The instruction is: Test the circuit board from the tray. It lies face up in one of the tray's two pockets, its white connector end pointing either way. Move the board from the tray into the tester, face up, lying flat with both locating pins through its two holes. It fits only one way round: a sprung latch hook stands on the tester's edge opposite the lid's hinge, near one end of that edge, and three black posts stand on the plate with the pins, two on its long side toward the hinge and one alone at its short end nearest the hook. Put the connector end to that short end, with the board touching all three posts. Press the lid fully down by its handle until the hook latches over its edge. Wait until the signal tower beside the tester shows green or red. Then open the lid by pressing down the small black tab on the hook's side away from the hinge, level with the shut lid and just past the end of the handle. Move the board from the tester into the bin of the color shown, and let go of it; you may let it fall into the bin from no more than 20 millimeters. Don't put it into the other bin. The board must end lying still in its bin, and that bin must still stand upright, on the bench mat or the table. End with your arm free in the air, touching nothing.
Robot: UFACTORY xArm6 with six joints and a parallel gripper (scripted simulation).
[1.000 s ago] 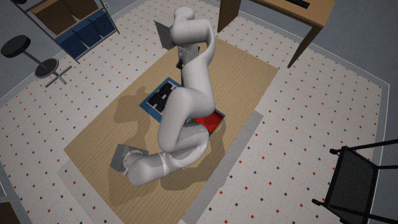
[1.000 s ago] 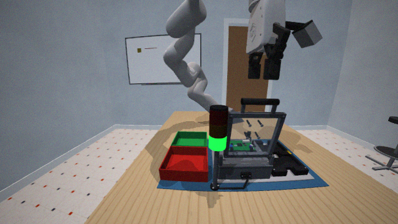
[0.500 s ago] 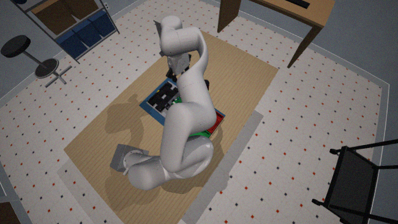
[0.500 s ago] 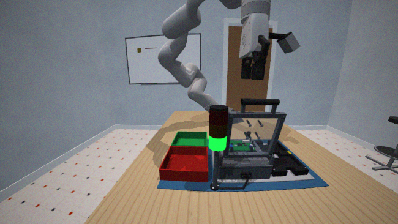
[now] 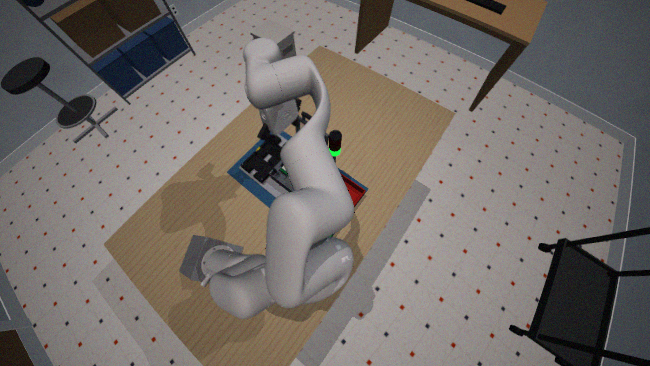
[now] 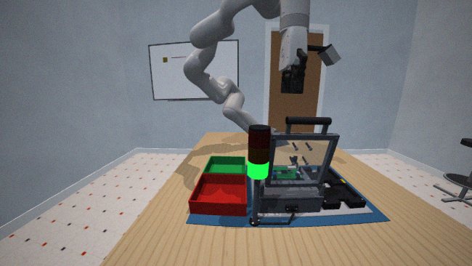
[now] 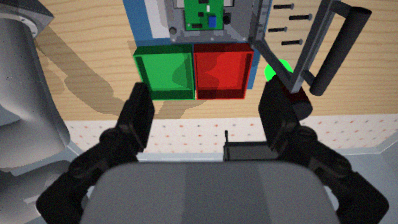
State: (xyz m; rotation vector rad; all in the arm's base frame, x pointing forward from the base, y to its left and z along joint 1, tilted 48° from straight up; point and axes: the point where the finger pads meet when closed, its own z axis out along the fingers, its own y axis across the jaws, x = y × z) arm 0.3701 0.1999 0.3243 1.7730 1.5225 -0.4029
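The green circuit board point(image 6: 287, 173) lies in the tester point(image 6: 292, 192) under the raised lid point(image 6: 301, 158); it also shows at the top of the wrist view point(image 7: 205, 14). The lid stands upright with its black handle point(image 6: 308, 121) on top; the handle also shows in the wrist view point(image 7: 340, 47). The signal tower point(image 6: 258, 154) shows green. My gripper point(image 6: 292, 85) is open and empty, high above the handle. In the wrist view my gripper point(image 7: 205, 94) frames the green bin point(image 7: 165, 71) and the red bin point(image 7: 221, 70).
The green bin point(image 6: 225, 165) and the red bin point(image 6: 219, 194) stand left of the tester on the blue mat. The black tray point(image 6: 343, 194) lies right of the tester. The arm hides most of the tester in the top view.
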